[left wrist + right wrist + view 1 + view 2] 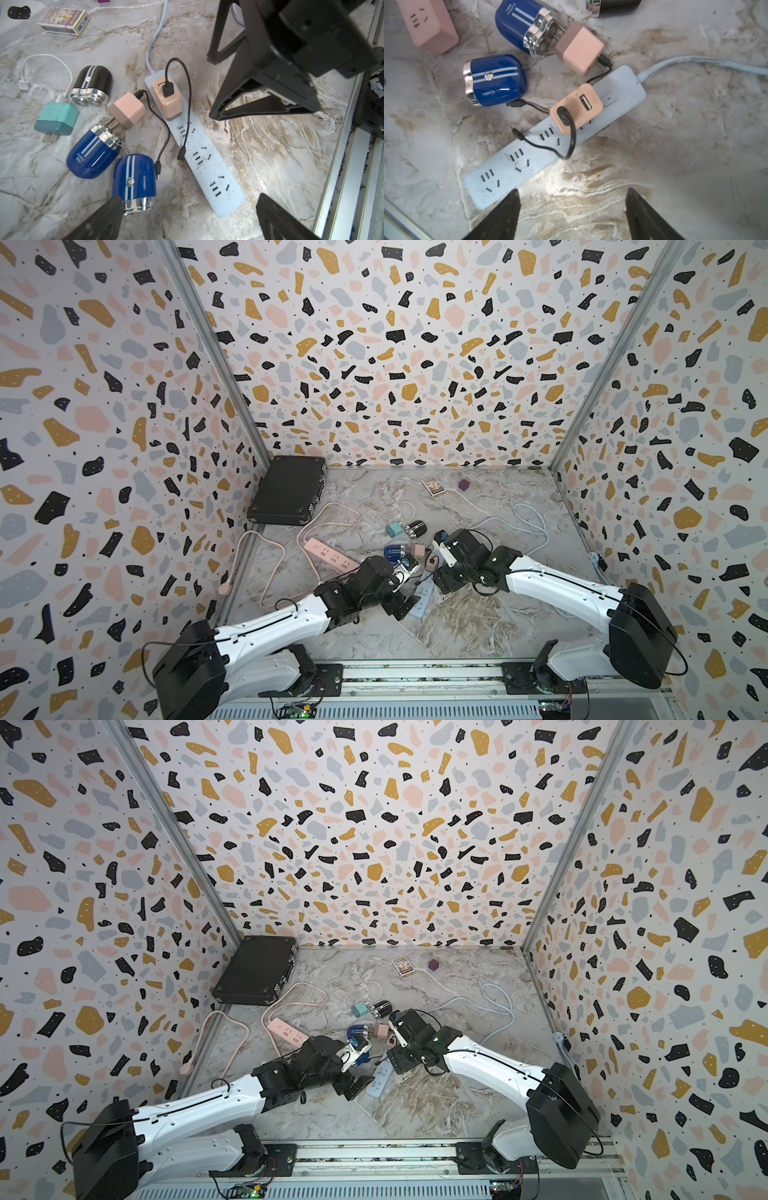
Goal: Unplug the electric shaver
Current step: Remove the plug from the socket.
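Both of my end effectors hang low over the table: my left end effector is spread wide and my right end effector stands spread too, neither pinching anything. Under them the blue power strip lies flat, and just beside it the blue shaver lies on its side. I judge the unplugging done, since no cable enters the shaver that I can see. What may be left is only to draw back, unless the peach adapter, seated near the strip's switch end, must come out as well. The shaver is a stubby, glossy dark-blue body with two pale stripes, a small round emblem between them and a chrome band at the head. A black cable loops from the adapter, its small plug lying bare at the strip's edge. Another loose plug lies just beside the shaver, not in it.
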Robot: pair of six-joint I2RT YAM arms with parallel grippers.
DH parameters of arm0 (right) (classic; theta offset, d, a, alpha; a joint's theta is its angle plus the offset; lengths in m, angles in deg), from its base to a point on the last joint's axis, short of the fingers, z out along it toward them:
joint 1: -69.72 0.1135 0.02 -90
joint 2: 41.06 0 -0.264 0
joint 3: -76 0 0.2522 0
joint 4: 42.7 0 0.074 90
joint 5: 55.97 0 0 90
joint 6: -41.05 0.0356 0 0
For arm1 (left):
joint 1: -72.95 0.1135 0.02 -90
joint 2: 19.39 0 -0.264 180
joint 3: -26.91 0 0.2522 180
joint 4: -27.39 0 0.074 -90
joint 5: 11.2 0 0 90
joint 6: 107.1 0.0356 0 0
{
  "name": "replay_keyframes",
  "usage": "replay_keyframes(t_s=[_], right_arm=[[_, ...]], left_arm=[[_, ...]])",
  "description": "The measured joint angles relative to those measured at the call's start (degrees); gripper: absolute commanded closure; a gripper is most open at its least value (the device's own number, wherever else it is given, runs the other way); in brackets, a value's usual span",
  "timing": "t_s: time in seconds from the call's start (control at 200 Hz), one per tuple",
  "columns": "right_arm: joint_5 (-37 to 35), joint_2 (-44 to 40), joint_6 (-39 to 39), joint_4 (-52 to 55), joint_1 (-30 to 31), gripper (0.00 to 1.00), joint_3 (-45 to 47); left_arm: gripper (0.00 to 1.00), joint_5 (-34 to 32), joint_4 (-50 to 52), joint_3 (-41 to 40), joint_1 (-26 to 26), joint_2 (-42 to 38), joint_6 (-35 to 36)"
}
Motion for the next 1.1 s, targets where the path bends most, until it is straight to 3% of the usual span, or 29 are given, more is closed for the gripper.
replay_keyframes(t_s=[0.15,0.28,0.581,0.771,0.951,1.101], right_arm=[[-0.7,-8.2,-0.9,-11.0,-1.0,0.22,11.7],[-1.6,-11.9,-1.0,-15.3,-2.5,0.23,16.7],[1.9,-5.2,-2.6,-30.3,-3.2,0.25,20.4],[7.5,2.4,-3.5,-37.2,-3.2,0.27,20.4],[9.6,3.0,-4.6,-40.2,-3.2,0.27,20.4],[9.7,1.2,-6.5,-41.1,-3.2,0.26,20.4]], left_arm=[[0.0,-1.0,-9.7,-5.6,-3.0,2.1,-1.6],[0.0,-1.9,-12.4,-5.5,-3.0,6.4,-3.5],[0.0,-7.4,-20.0,-6.6,-3.7,9.2,-6.8],[0.0,-7.3,-21.1,-6.0,-3.7,13.3,-6.8],[0.0,-7.4,-21.3,-6.0,-3.7,15.2,-7.5],[0.12,-7.4,-22.4,-5.9,-3.7,15.8,-8.0]])
